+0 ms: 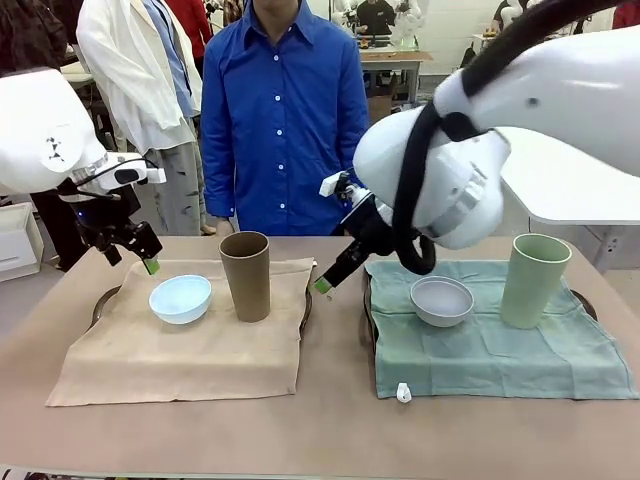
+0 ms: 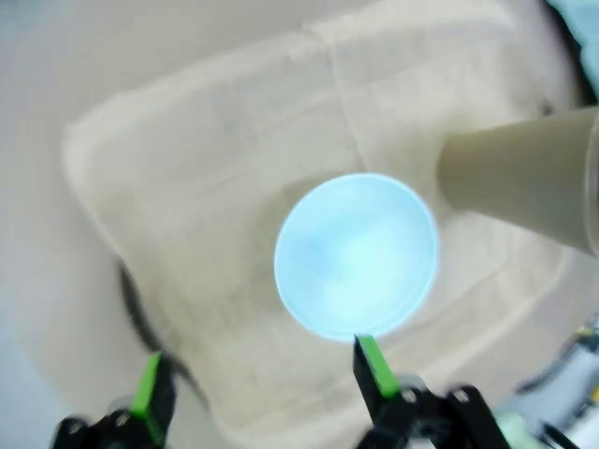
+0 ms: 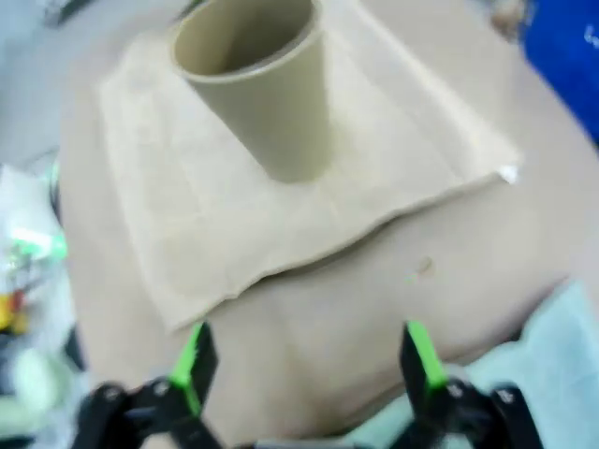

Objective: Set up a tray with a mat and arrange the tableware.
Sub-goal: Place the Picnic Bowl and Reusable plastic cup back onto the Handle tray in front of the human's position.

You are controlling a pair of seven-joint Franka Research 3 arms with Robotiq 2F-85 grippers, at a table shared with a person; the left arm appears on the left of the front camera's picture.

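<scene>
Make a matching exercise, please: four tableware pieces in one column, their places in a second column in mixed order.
Things:
1. light blue bowl
2. brown cup
3. whitish-grey bowl
4. pale green cup

Places:
A. green mat, right part
B. beige mat, left part
C. green mat, left part
D. beige mat, right part

Pairs: 1-B, 2-D, 3-C, 4-A

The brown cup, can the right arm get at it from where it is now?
Probably yes. The right end effector is open and faces the brown cup, with bare mat and table between. The light blue bowl sits off to the cup's far side.
</scene>
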